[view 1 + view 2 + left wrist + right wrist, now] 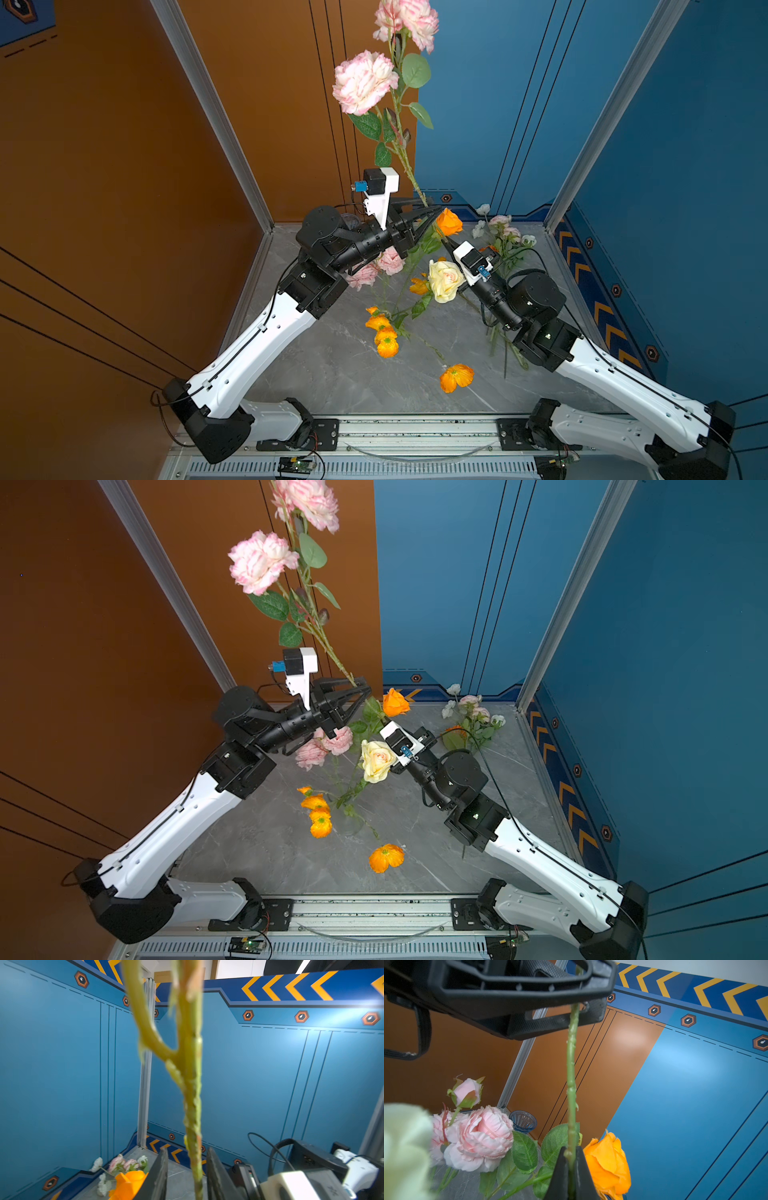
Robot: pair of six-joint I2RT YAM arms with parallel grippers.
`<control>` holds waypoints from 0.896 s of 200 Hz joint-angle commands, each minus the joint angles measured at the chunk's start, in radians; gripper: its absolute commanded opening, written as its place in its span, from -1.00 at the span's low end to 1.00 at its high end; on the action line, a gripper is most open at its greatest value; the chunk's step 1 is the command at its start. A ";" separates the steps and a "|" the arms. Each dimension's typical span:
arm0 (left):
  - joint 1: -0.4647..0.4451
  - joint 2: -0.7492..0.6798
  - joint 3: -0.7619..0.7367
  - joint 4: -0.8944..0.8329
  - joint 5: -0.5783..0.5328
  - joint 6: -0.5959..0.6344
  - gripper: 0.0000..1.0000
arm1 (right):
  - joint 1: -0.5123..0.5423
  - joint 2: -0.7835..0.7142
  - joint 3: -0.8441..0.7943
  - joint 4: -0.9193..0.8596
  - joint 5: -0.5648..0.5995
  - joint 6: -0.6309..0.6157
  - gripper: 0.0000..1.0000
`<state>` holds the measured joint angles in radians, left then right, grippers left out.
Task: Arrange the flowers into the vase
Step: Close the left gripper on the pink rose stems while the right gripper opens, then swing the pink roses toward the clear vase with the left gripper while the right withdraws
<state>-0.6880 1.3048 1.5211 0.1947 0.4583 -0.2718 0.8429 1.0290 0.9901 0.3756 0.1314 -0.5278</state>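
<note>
Right wrist view: right fingers [560,1167] clench the tall pink flower's stem [571,1076], upright above the desk [332,374]; left fingers [162,1167] flank it higher up, gaps visible, not gripping. Releasing below before the upper grasp bites would likely topple the top-heavy blooms [363,81] onto the desk.

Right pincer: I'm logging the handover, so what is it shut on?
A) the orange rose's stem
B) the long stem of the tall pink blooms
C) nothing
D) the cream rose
B: in the right wrist view the right pincer clamps a green stem that runs up through the left pincer, and in a top view that stem carries the pink blooms.
</note>
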 commanded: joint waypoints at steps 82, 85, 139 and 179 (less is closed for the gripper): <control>-0.015 -0.052 0.038 0.105 0.020 0.031 -1.00 | -0.004 -0.075 -0.068 0.049 0.215 0.030 1.00; -0.016 -0.058 0.040 0.105 0.014 0.041 -1.00 | -0.003 -0.085 -0.073 0.042 0.221 0.036 1.00; 0.019 -0.244 0.014 0.024 -0.141 0.235 -1.00 | -0.005 -0.268 -0.115 -0.251 0.342 0.196 1.00; 0.032 -0.450 0.010 -0.267 -0.273 0.394 -1.00 | -0.009 -0.331 -0.084 -0.577 0.370 0.365 1.00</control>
<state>-0.6659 0.9512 1.5227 0.1093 0.2966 -0.0090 0.8410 0.7200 0.8871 0.0528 0.4473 -0.3058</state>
